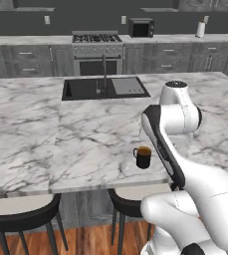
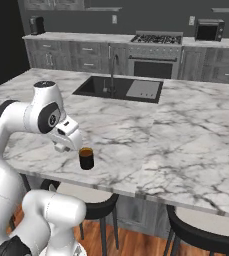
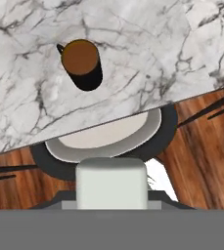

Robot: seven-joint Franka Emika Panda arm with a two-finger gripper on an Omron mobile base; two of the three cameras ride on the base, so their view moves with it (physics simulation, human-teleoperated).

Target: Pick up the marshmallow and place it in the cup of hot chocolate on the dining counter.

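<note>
Here the fingers (image 3: 111, 204) clench the marshmallow (image 3: 111, 183) at bottom centre; the cup of hot chocolate (image 3: 82, 63) sits upper left on the worktop (image 3: 147, 49).

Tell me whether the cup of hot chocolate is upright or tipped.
Upright. The cup of hot chocolate stands on the dining counter, with its brown liquid surface level at the rim and nothing spilled around it.

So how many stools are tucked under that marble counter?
3: one stool at the left, a second stool beside the robot under the mug, a third stool at the right. Others may be hidden.
</note>
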